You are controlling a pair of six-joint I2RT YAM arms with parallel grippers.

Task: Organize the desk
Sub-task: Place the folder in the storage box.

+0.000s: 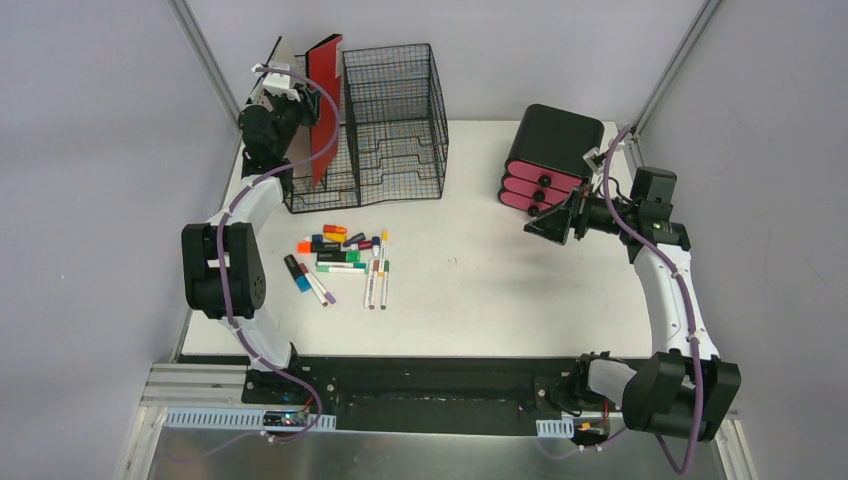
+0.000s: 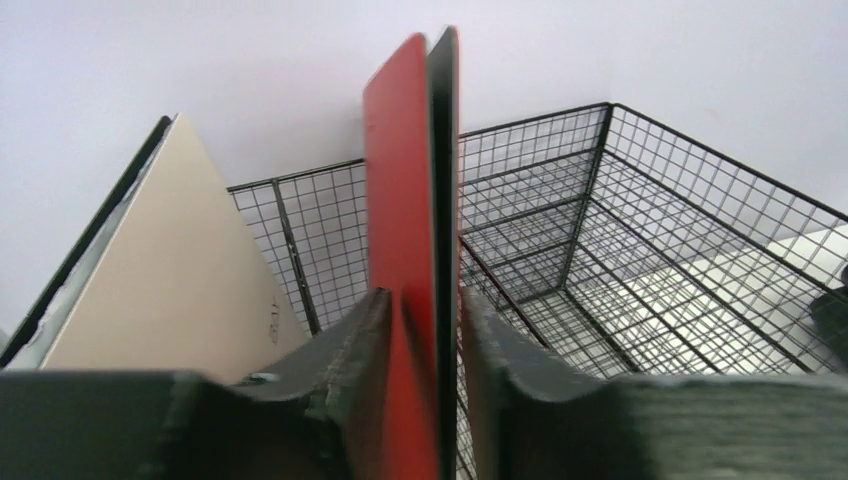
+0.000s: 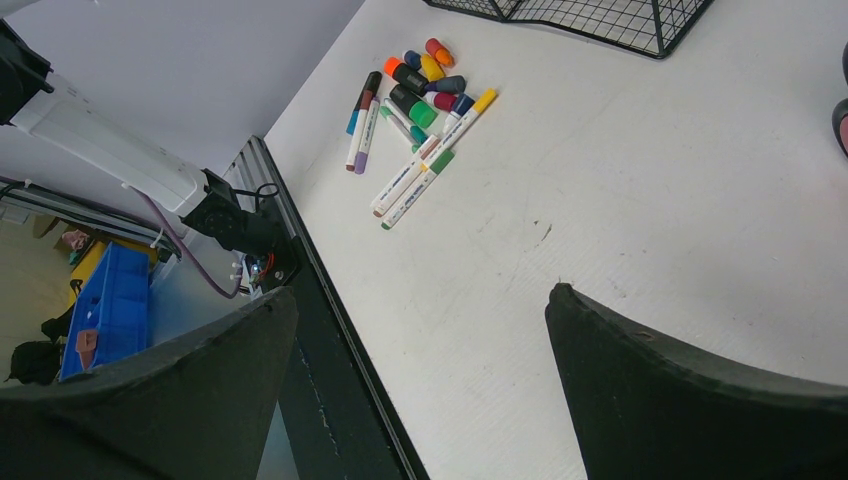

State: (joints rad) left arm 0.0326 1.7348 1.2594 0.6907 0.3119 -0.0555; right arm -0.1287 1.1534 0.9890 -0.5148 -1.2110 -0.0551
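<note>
A black wire-mesh organizer (image 1: 395, 120) is seen at eleven o'clock in the overhead view. A red folder (image 1: 325, 100) is stood upright at its left end, and a beige board (image 1: 284, 58) is leaned at nine o'clock of that. Loose markers (image 1: 345, 260) are scattered at six o'clock of the organizer. A black box with pink drawers (image 1: 550, 155) is set at three o'clock.

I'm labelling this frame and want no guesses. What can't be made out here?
- Left wrist view: whether the left gripper pinches the red folder or its jaws stand just clear; too close, blurred.
- Top view: what the pink drawers hold; their fronts are shut.
- Both top and right wrist views: print on the markers; too small.
</note>
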